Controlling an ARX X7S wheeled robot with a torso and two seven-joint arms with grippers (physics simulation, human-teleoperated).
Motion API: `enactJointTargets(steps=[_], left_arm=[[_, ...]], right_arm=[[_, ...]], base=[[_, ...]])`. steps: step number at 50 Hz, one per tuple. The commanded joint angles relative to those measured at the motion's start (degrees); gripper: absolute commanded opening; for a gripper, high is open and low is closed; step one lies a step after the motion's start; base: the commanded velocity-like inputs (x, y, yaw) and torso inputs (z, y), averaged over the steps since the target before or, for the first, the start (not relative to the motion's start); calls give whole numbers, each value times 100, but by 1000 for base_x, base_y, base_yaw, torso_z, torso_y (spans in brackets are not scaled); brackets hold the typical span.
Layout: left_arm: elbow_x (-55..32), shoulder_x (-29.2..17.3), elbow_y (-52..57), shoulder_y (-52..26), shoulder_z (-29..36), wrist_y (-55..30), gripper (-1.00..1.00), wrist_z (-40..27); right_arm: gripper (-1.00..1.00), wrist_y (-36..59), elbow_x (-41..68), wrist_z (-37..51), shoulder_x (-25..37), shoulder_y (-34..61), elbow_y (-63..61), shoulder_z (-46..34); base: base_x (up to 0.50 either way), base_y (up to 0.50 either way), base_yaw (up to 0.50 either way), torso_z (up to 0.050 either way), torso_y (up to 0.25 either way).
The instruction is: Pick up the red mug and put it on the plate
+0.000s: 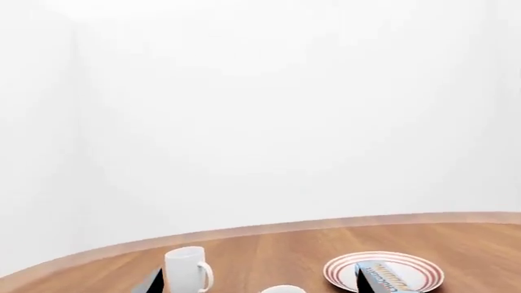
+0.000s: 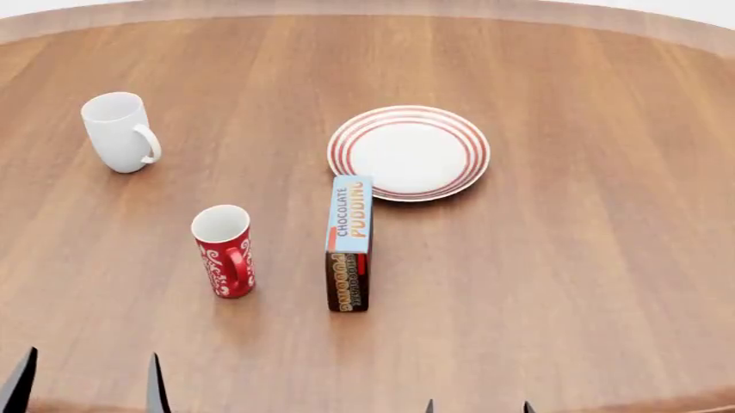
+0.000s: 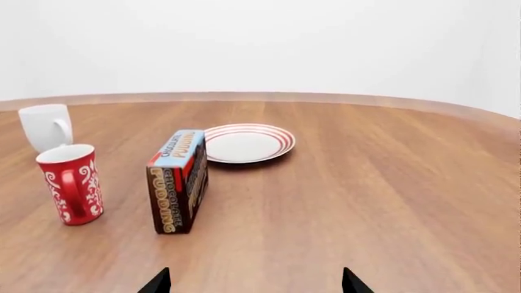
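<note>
Head view: the red mug (image 2: 224,251) is seen standing upright on the bench (image 2: 574,258), untouched, just beside a pudding box (image 2: 349,243) whose far end almost touches the plate (image 2: 409,152), with a white mug (image 2: 120,131) well apart. Both the left end effector (image 2: 86,383) and the right end effector (image 2: 477,408) are held open at the near edge, so the reach is judged not yet begun. A grasp by the left end effector is called for next, then a carry over or around the box.

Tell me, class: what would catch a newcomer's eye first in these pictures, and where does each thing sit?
The red mug with white swirls stands out, upright near the front of the wooden table. Just right of it stands a chocolate pudding box on its long edge, and behind that lies the empty red-ringed plate. A plain white mug stands far left; both grippers wait open at the near edge.
</note>
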Motion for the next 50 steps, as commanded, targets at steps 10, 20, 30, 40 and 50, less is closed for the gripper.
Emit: enactJointTargets(steps=[10, 20, 30, 40, 50], left_arm=[[188, -87, -336, -120, 107, 710, 100, -269], [158, -120, -388, -143, 162, 814, 100, -322], [131, -158, -400, -155, 223, 834, 100, -348], [113, -190, -406, -164, 273, 846, 100, -384], [68, -220, -393, -166, 324, 820, 100, -404]], right_arm=[[100, -131, 84, 110, 78, -3, 10, -88], [100, -210, 77, 161, 122, -10, -9, -145], [100, -250, 123, 145, 171, -17, -28, -212], [100, -264, 154, 170, 206, -5, 9, -256], [100, -267, 214, 177, 240, -1, -8, -293]], base=[[0, 0, 0, 0, 0], [0, 0, 0, 0, 0], [0, 68, 0, 0, 0], [0, 206, 0, 0, 0], [0, 247, 0, 0, 0]])
